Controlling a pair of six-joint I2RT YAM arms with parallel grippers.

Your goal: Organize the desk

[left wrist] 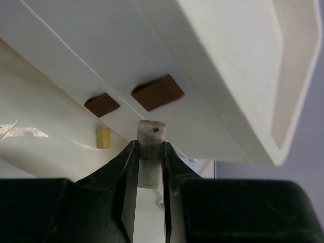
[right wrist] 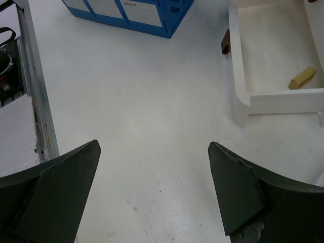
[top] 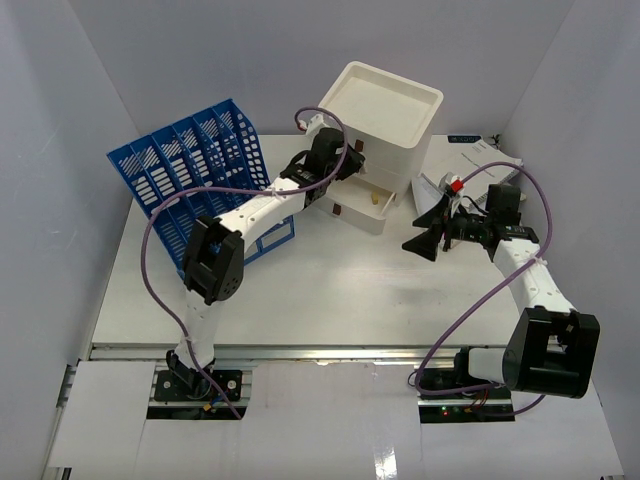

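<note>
Where pale walls (top: pixel 60 150) meet, white desk (top: pixel 330 290), silver rail (top: pixel 320 352)

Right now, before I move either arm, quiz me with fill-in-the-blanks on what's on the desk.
1. The left tool is ____ on a small whitish block.
2. The right tool hangs ____ over the desk, holding nothing.
3. A small yellow piece lies in the pulled-out ____ of the cream box.
4. The file rack at the back left is ____.
Missing words: shut, open, drawer, blue.
</note>
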